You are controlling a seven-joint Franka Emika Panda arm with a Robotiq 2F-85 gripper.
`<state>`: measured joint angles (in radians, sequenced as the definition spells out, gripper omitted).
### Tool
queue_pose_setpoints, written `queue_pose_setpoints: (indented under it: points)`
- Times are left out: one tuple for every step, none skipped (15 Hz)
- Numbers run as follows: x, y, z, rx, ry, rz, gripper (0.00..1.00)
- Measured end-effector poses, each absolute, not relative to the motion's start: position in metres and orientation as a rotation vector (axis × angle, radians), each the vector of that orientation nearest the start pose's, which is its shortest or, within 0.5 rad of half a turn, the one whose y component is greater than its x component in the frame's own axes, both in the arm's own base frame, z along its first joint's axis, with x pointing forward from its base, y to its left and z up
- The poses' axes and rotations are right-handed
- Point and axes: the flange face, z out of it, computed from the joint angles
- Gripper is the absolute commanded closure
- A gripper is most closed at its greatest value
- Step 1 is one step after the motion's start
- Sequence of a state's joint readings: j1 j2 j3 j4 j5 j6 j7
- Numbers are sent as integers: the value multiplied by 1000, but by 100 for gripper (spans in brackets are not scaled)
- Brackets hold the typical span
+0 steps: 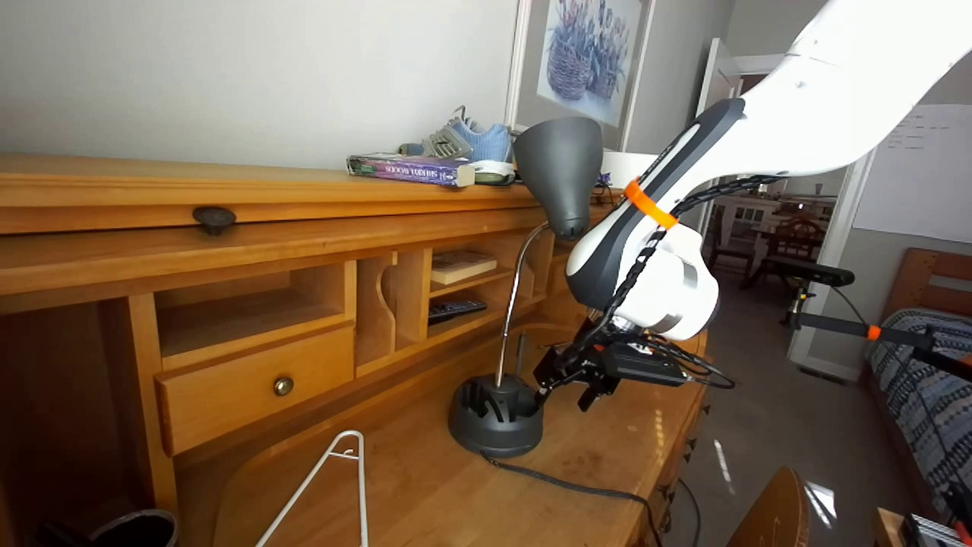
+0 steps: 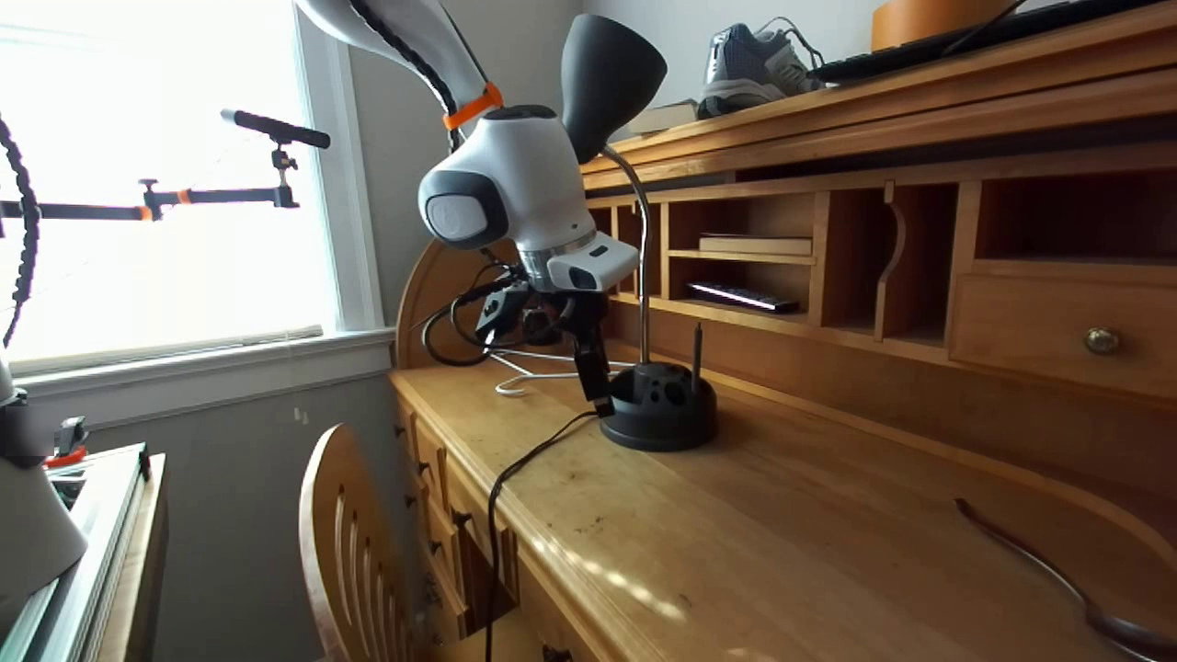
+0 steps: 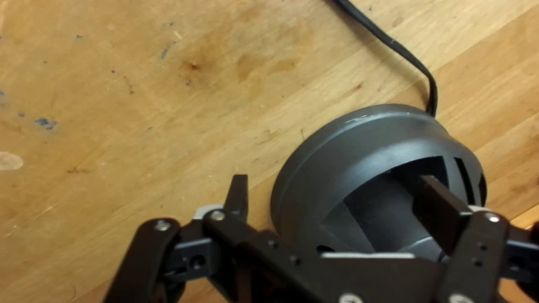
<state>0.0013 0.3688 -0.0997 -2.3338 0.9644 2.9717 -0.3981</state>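
Spread wide, my end effector (image 3: 334, 179) holds nothing yet by the lamp base (image 3: 358, 155) on the desk (image 3: 168, 139), maybe just touching it.

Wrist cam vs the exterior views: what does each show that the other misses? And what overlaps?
Only the wrist view: fine marks on the wood, such as the blue flecks and a pale oval mark at the left edge.

Only the exterior views (both of them): the lamp shade, sneaker, remote in its cubby, white hanger and a drawer with a round knob.

Shared: the gripper, open, at the lamp base, plus the black cord and desktop.
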Motion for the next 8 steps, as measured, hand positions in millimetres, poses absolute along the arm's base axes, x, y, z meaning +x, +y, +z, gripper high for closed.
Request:
queue_pose_setpoints:
  points:
    - [510, -110, 193, -2788, 897, -465, 0]
    - [511, -112, 189, -2786, 902, -476, 0]
    - [513, -113, 186, -2785, 908, -487, 0]
    - [515, -115, 183, -2783, 913, -498, 0]
    - [517, -116, 180, -2781, 919, -509, 0]
    - [519, -117, 176, -2781, 923, -519, 6]
    - [521, -118, 173, -2783, 923, -526, 16]
    - [523, -119, 170, -2789, 921, -534, 3]
